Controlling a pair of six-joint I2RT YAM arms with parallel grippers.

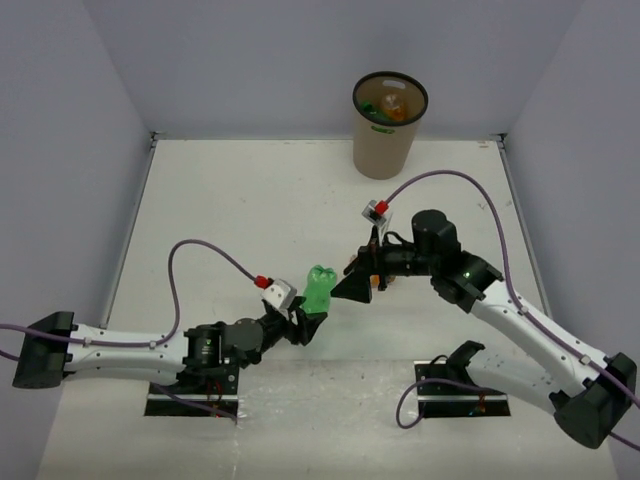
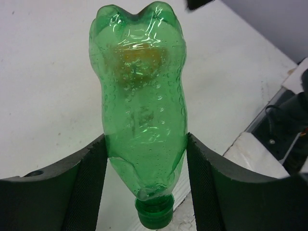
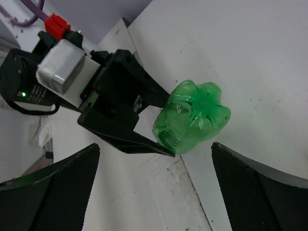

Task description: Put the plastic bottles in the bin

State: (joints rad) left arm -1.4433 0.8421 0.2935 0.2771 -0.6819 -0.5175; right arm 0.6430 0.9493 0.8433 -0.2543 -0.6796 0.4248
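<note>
My left gripper (image 1: 308,318) is shut on a translucent green plastic bottle (image 1: 318,290) and holds it above the table near the middle. In the left wrist view the bottle (image 2: 139,110) stands between the two pads, cap (image 2: 154,214) toward the wrist. My right gripper (image 1: 352,287) is open and empty, just right of the bottle and pointing at it. In the right wrist view the bottle's base (image 3: 192,118) faces me, apart from both wide-spread fingers (image 3: 57,187). The tan bin (image 1: 383,150) stands at the back; orange and green bottles (image 1: 390,105) lie inside.
A small orange patch (image 1: 370,282) shows by the right gripper's fingers; I cannot tell what it is. Purple cables loop above both arms. Grey walls close the table on three sides. The arm base plates (image 1: 190,400) sit at the near edge.
</note>
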